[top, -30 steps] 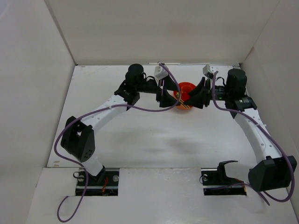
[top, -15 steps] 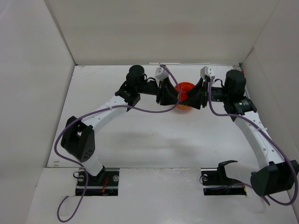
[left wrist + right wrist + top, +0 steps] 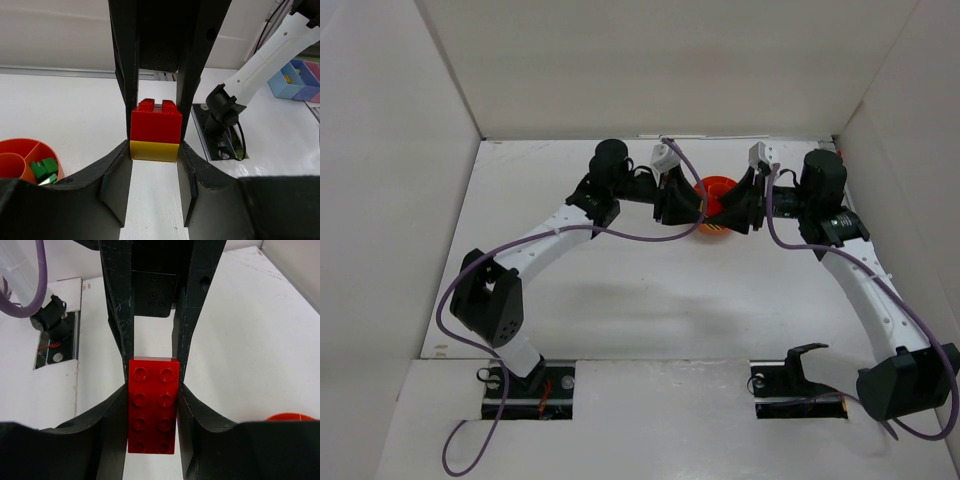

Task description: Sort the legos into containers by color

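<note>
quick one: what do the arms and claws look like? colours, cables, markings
The left arm and right arm have white links with black joint housings. A purple cable loops loosely along each. The left claw and right claw are black, with flat fingers flaring into curved bases; the right's look scuffed. No markings legible.

White tabletop (image 3: 650, 300), matte, boxed on three sides by plain white panels: back wall (image 3: 660, 60), left wall (image 3: 380, 200), right wall (image 3: 915, 150). Near ledge (image 3: 660, 430) also white, with two dark rectangular cut-outs (image 3: 563, 398). Light even and diffuse; soft grey shadows lie on the tabletop. Left wrist view: blue and pink compartment bins (image 3: 292, 86) at the right edge of frame.
</note>
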